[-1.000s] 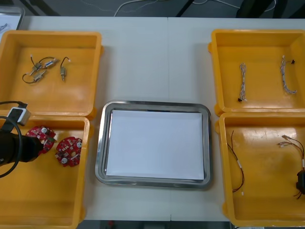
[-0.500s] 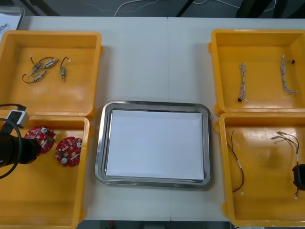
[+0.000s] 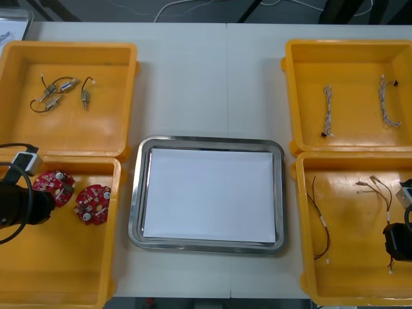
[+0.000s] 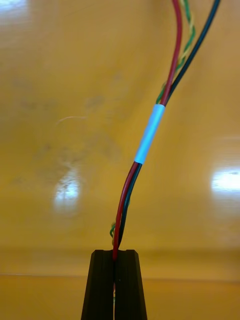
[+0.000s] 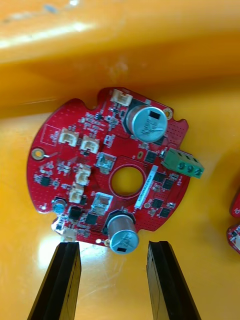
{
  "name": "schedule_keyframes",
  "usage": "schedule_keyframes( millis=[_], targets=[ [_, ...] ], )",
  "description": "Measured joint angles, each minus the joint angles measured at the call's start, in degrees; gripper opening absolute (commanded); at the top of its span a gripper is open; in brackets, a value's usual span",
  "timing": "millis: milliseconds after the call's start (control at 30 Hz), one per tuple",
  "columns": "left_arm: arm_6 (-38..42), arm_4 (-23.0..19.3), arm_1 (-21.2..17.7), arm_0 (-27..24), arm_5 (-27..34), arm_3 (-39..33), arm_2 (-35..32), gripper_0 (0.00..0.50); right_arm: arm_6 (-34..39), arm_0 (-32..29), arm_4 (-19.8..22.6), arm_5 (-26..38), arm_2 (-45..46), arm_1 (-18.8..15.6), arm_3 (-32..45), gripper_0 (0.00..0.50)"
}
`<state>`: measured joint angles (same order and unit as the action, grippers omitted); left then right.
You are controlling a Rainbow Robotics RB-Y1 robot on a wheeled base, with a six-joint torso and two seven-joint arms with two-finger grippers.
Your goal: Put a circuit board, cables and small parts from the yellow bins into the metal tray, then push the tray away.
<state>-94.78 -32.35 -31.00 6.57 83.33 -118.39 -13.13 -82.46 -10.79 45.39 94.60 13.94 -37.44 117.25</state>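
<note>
Over the near left yellow bin, my left gripper stands open just short of a round red circuit board that lies flat, its edge level with my fingertips. A second board lies beside it. In the near right yellow bin, my right gripper is shut on a cable of red, black and green-yellow wires. Its loose ends trail away from the fingers. The metal tray, white inside, sits between the bins.
The far left bin holds small metal parts. Two twisted cables lie in the far right bin. Another thin red and black cable lies along the near right bin's inner side.
My right gripper has shifted inward with the cable, drawing its loose ends toward the tray. My left arm has stayed in about the same place over the first board.
</note>
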Motion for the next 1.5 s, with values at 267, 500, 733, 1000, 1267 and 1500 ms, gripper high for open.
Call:
schedule_keyframes(
  millis=[267, 500, 733, 1000, 1267, 1500],
  targets=[
    [0.0, 0.68, 0.0, -0.16, 0.17, 0.0, 1.04, 0.366, 0.0, 0.01, -0.02, 0.8, -0.03, 3.06, 1.41, 0.0],
    [0.0, 1.48, 0.09, -0.46, 0.18, 0.23, 1.23, 0.359, 0.0, 0.02, -0.02, 1.5, -0.07, 3.23, 2.08, 0.341],
    [0.0, 2.21, 1.11, -1.67, 0.18, 1.03, 1.66, 0.35, 0.0, 0.03, 0.03, 1.69, -0.07, 3.23, 2.22, 0.5],
    [0.0, 2.78, 1.34, -1.82, 0.18, 1.25, 2.23, 0.315, 0.54, 0.16, 0.04, 2.1, -0.07, 3.23, 3.93, 0.5],
    [0.0, 3.19, 1.35, -1.95, 0.18, 1.51, 2.43, 0.313, 8.93, 2.43, -0.6, 2.29, -0.05, 3.22, 6.09, 0.5],
    [0.0, 3.65, 1.35, -1.95, 0.19, 1.68, 2.44, 0.152, 14.24, 4.39, -2.6, 2.3, 0.02, 3.13, 6.09, 0.5]
  ],
)
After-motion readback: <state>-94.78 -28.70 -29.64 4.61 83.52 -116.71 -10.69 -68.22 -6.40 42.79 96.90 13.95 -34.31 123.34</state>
